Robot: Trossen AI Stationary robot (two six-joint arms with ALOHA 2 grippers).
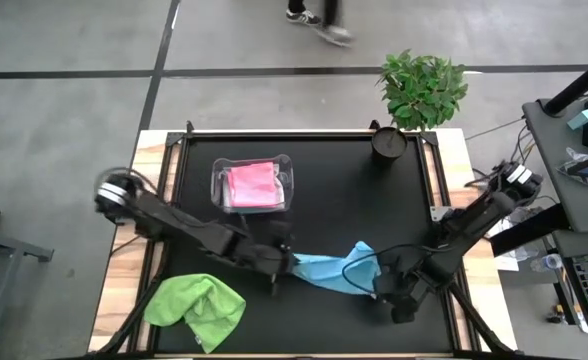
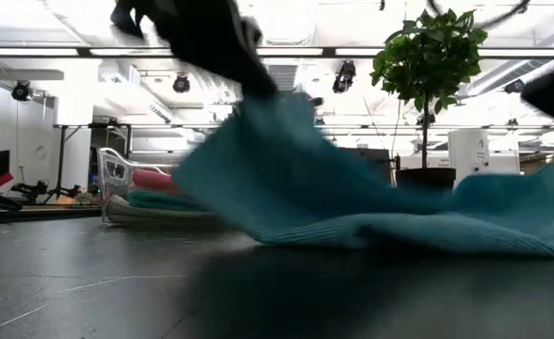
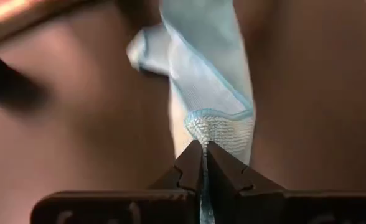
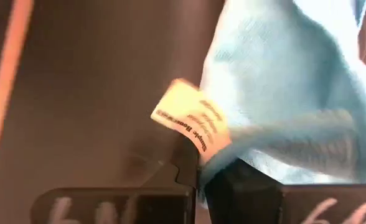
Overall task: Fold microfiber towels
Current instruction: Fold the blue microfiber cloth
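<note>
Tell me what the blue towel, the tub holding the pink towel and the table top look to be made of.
Blue towel: soft microfiber-like cloth, matte, with a looped weave and stitched hem in the left wrist view.
Tub: clear, glossy, probably plastic; the pink towel shows through it.
Table top: black, smooth, slightly sheeny; material unclear.

Soft nubby cloth blue towel (image 3: 215, 93); matt black table (image 1: 374, 210).

Clear tub (image 1: 286, 170) back-left on black mat (image 1: 374, 210); potted plant (image 1: 421, 90) at back-right corner.
</note>
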